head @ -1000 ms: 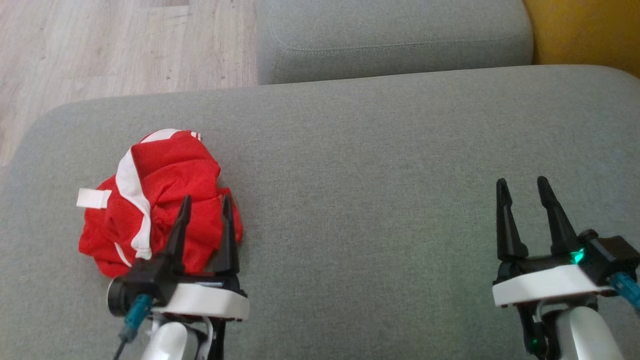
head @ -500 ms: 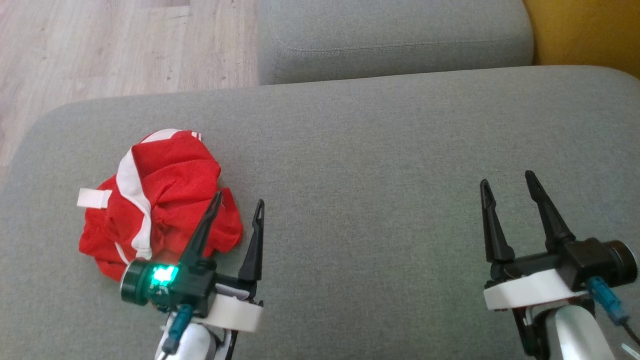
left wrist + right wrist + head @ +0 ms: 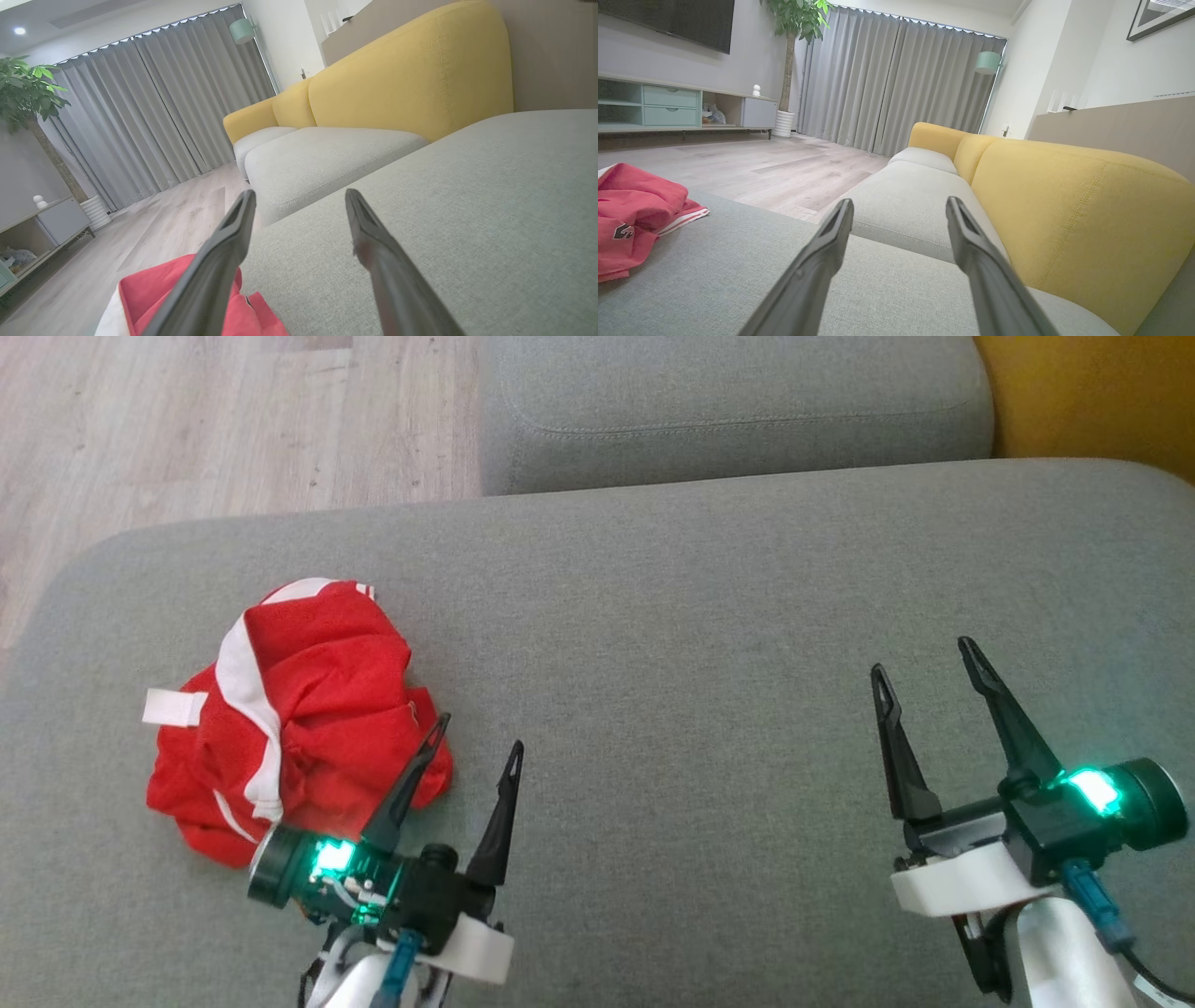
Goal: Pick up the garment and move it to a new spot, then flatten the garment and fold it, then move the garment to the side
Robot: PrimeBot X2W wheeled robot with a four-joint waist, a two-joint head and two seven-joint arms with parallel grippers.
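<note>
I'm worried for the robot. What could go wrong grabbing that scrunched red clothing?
The crumpled red garment with white stripes is bunched, so the open left gripper at its edge might pinch just one fold. It lies near the end of the grey fabric cushion by the wooden floor and could slip off.

Dark lettering (image 3: pixel 620 231) on the red garment (image 3: pixel 644 198) is unreadable.

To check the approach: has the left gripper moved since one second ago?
Yes. The left gripper shifted rightward, toward the right edge of the crumpled red-and-white garment.
</note>
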